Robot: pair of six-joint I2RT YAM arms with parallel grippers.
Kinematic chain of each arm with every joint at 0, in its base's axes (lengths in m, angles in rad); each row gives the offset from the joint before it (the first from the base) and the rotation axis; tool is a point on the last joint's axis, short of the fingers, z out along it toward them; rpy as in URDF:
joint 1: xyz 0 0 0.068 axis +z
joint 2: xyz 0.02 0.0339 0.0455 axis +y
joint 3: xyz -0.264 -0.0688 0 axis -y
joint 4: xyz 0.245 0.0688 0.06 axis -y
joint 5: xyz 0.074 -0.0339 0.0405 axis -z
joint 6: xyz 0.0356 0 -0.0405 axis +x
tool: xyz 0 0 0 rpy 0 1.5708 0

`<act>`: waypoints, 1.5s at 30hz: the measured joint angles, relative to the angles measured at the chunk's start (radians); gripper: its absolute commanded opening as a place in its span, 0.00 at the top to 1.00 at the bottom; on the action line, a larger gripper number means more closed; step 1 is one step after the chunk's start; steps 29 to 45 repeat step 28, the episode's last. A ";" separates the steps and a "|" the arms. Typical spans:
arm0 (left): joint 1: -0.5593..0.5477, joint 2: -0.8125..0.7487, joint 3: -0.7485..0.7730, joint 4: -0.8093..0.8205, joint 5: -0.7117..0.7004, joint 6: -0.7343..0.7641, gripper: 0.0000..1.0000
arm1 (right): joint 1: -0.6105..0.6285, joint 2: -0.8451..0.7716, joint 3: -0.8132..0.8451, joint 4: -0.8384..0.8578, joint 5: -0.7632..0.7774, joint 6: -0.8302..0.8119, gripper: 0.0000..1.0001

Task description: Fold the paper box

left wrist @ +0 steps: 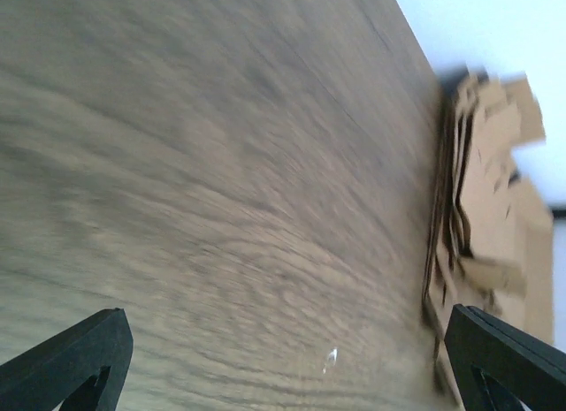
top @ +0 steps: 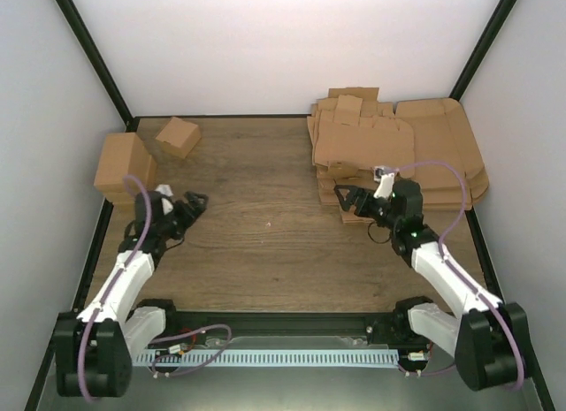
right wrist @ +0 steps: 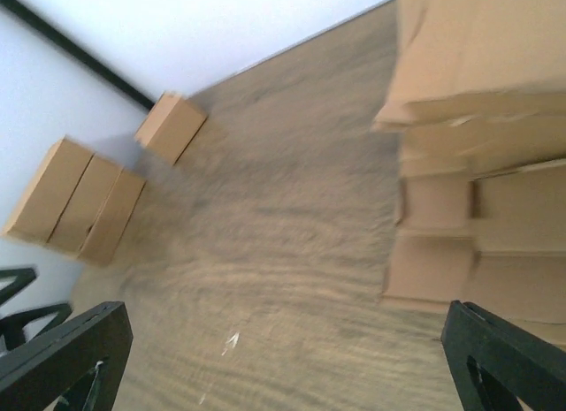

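No single paper box piece lies apart from the rest; only the heap of flat brown sheets (top: 398, 150) at the back right shows die-cut pieces. My right gripper (top: 343, 204) is open and empty, hovering over the heap's near left corner, whose flaps show at the right of the right wrist view (right wrist: 469, 252). Its black fingertips (right wrist: 84, 340) stand wide apart over the heap's edge. My left gripper (top: 192, 218) is open and empty over the left part of the table, with its fingertips (left wrist: 80, 349) wide apart. The heap shows far off in the left wrist view (left wrist: 486, 190).
A stack of closed brown cartons (top: 124, 168) stands at the left edge, also in the right wrist view (right wrist: 75, 203). A smaller cube-like carton (top: 179, 135) sits behind it. White walls and black frame posts (top: 93, 57) bound the wooden table (top: 265, 252).
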 measured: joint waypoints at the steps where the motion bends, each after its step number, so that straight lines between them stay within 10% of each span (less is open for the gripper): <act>1: -0.064 0.020 0.016 0.009 -0.024 0.026 0.00 | 0.000 -0.030 -0.022 0.013 0.045 0.009 0.00; 11: -0.377 -0.089 -0.082 0.256 -0.256 0.330 0.00 | -0.001 -0.296 -0.313 0.142 0.267 -0.060 0.00; 45: -0.389 -0.147 -0.194 0.304 -0.345 0.529 0.00 | -0.001 -0.324 -0.437 0.253 0.310 -0.063 0.00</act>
